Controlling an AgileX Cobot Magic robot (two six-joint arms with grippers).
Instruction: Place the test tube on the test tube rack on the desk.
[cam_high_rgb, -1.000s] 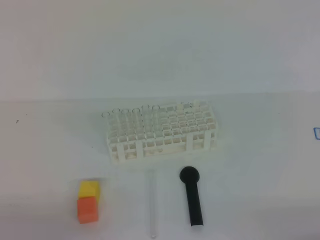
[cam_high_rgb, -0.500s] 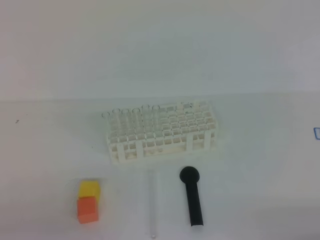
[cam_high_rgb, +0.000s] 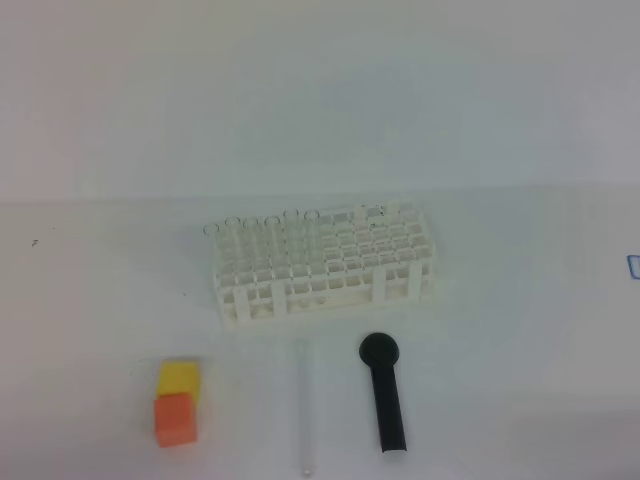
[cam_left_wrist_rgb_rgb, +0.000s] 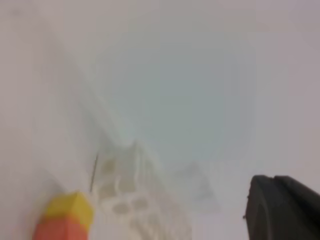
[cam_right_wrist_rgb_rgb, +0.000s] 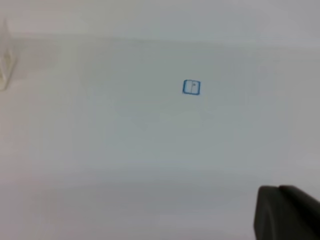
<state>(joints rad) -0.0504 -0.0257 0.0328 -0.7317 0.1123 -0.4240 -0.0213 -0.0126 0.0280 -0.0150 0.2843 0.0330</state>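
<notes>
Exterior high view: test tube (cam_high_rgb: 304, 410) lying flat on the desk (cam_high_rgb: 520, 330) near the front edge, apart from the test tube rack (cam_high_rgb: 322, 264), which stands toward the middle with several clear tubes in its back-left holes. Just right of the tube, black round-headed stick (cam_high_rgb: 385, 395); to the left, yellow block (cam_high_rgb: 178, 378) touching orange block (cam_high_rgb: 175, 418). Neither arm visible there. Left gripper (cam_left_wrist_rgb_rgb: 282, 207) and right gripper (cam_right_wrist_rgb_rgb: 287, 212) only dark corners in wrist views, both closed, gripping nothing

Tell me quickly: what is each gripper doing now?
Left gripper: shut, holding nothing.
Right gripper: shut, holding nothing.
</notes>
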